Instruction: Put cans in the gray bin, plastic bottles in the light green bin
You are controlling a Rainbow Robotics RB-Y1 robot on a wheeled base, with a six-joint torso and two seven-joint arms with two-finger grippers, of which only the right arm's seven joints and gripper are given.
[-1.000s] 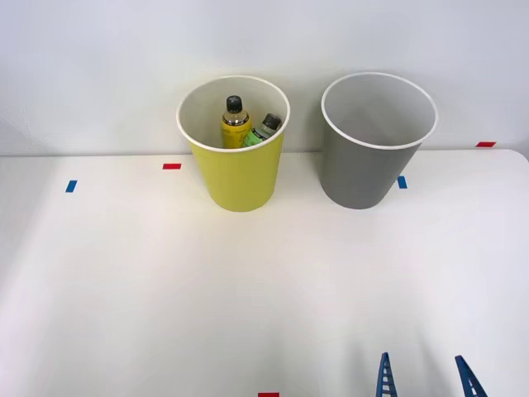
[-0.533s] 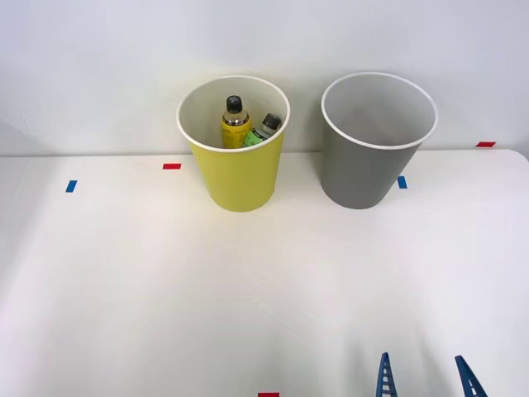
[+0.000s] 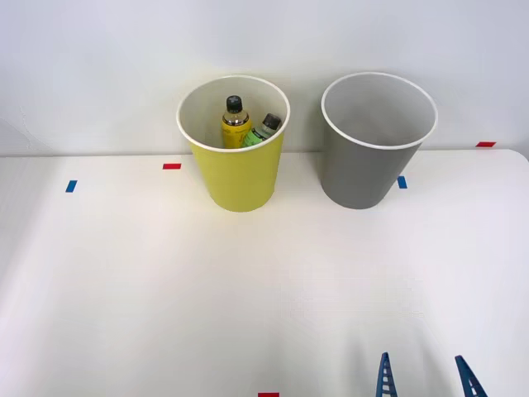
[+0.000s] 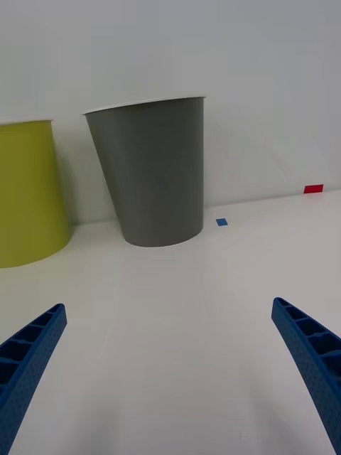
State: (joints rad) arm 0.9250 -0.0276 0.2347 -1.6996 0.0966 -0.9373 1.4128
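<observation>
The light green bin [image 3: 240, 169] stands at the back of the white table, left of the gray bin [image 3: 368, 161]. Inside the light green bin stand two plastic bottles, one with a yellow label [image 3: 235, 124] and one with a green label [image 3: 263, 131]. The cans are out of view; I cannot see the gray bin's floor. My right gripper [image 3: 426, 382] is open and holds nothing, low at the table's front edge, well in front of the gray bin. From the wrist the gray bin [image 4: 153, 174] and light green bin [image 4: 28, 192] stand ahead of the gripper [image 4: 170, 370].
Small red tape marks [image 3: 172, 166] [image 3: 485, 144] [image 3: 268, 394] and blue tape marks [image 3: 71, 186] [image 3: 402, 182] lie on the table. A pale wall rises right behind the bins. Open white tabletop [image 3: 248, 289] stretches between the bins and my gripper.
</observation>
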